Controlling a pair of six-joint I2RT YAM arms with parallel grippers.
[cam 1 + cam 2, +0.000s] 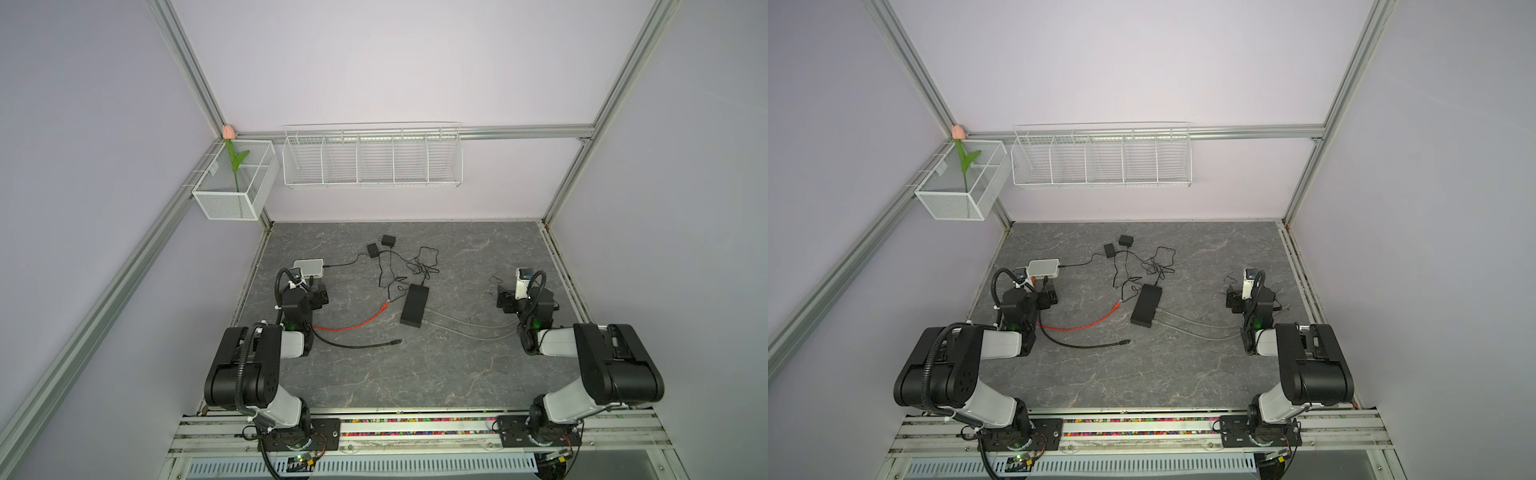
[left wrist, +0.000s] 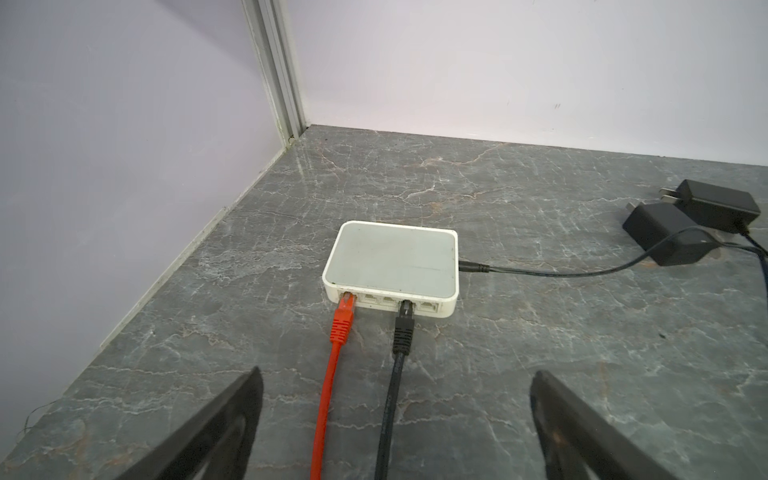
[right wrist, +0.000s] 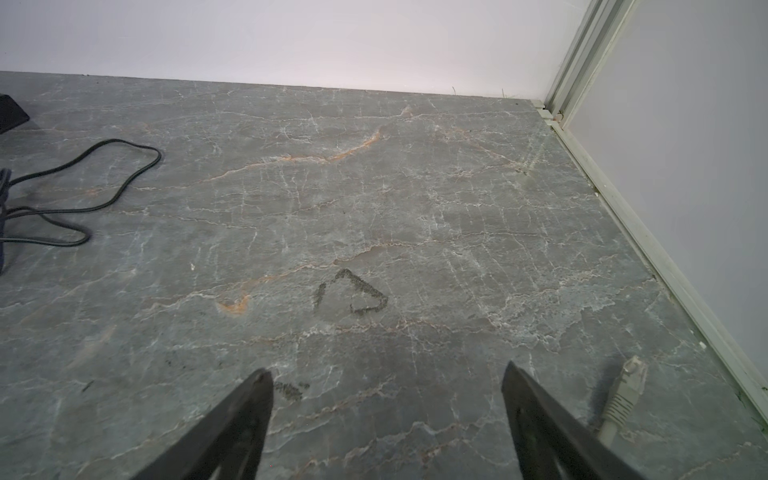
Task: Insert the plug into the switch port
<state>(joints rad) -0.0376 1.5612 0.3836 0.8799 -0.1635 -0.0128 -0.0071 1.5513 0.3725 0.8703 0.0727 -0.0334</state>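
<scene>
A white switch (image 2: 390, 262) (image 1: 308, 266) (image 1: 1043, 268) lies at the left of the table. A red plug (image 2: 345, 309) sits in its end port and a black plug (image 2: 405, 320) in another; the ports between them are bare. My left gripper (image 2: 397, 374) (image 1: 318, 297) stands open over both cables, holding nothing. The right gripper (image 3: 387, 370) (image 1: 505, 299) is open over bare table at the right. A loose grey plug (image 3: 625, 390) lies on the table beside its outer finger, untouched.
A black switch (image 1: 414, 305) lies mid-table with two grey cables (image 1: 465, 326) running toward the right arm. The free ends of the red cable (image 1: 384, 306) and black cable (image 1: 397, 342) rest nearby. Two black adapters (image 1: 380, 245) and tangled thin wires (image 1: 419, 266) lie at the back.
</scene>
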